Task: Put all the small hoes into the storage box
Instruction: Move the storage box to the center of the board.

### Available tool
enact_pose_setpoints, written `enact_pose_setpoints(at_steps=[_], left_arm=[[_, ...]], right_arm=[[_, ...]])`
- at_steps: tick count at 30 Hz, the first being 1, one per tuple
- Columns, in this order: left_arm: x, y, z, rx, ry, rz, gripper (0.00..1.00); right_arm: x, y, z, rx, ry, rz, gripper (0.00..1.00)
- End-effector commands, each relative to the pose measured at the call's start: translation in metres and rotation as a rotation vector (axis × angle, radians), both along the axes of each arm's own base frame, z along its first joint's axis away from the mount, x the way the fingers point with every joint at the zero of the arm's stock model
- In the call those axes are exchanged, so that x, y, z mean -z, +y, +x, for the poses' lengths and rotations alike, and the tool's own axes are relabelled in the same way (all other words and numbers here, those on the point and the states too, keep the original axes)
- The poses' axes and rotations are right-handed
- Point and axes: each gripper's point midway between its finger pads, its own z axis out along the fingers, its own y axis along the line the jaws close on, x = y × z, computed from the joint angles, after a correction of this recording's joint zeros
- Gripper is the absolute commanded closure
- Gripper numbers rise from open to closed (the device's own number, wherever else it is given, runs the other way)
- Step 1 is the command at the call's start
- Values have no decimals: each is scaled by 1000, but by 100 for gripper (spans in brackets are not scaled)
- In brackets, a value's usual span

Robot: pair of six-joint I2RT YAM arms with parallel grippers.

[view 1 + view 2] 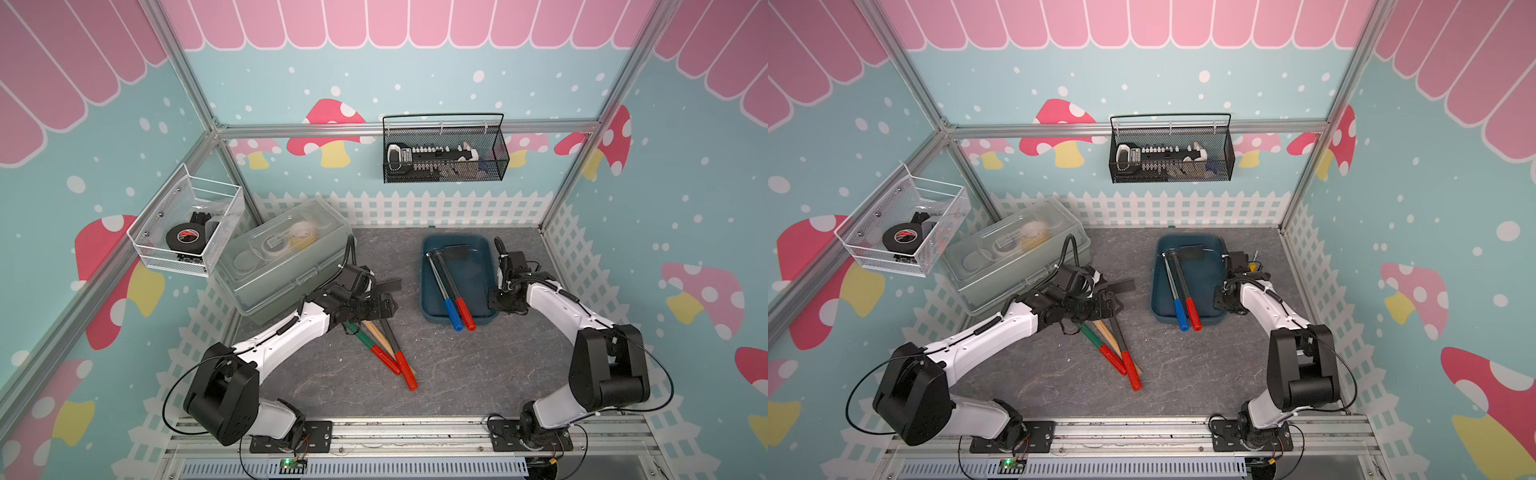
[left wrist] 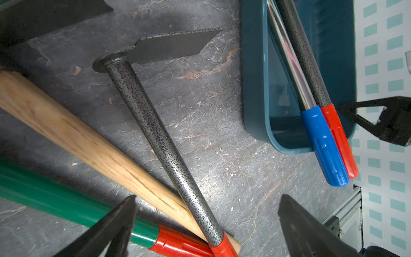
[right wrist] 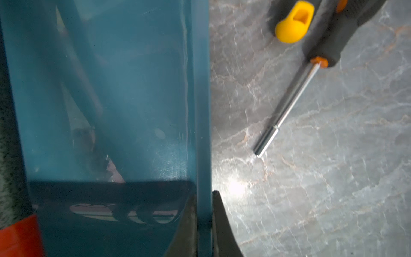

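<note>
My right gripper (image 3: 204, 197) pinches the rim of the shallow teal-blue plastic tray (image 3: 201, 106); my left gripper (image 2: 208, 197) gapes empty above the speckled-grey hoe (image 2: 155, 135).

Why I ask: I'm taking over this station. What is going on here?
The right tool is shut on the side wall of the teal storage box, holding it. Two hoes already lie inside, with their blue grip and red grip sticking out over the near rim. The left tool hangs open above three more crossed on the table: a speckled-handled hoe, a wooden handle and a green handle. None of those is gripped yet.
</note>
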Motion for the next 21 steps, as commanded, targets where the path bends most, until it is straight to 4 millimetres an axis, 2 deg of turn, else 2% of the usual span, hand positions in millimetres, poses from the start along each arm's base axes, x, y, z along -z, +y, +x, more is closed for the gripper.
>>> enact_pose_setpoints(at_steps=[1,4,11,12,15,21], left_arm=[[-7,0,5,14,-28,6,1],[-4,2,5,6,-28,12,1],[-2,8,5,-24,-35,25,1],[-2,10,5,-28,-37,27,1],[-2,16,4,-51,-41,32,1],[1,30,2,-94,-21,27,1]], right_arm=[[-10,0,-5,-28,-27,-11,92],[-10,-1,-4,-40,-30,-19,88],[-17,-8,-2,-28,-56,-59,55],[-20,-8,-2,-25,-66,-58,54],[-32,-4,-4,-37,-111,-36,44],[-74,6,-17,-78,-243,-3,29]])
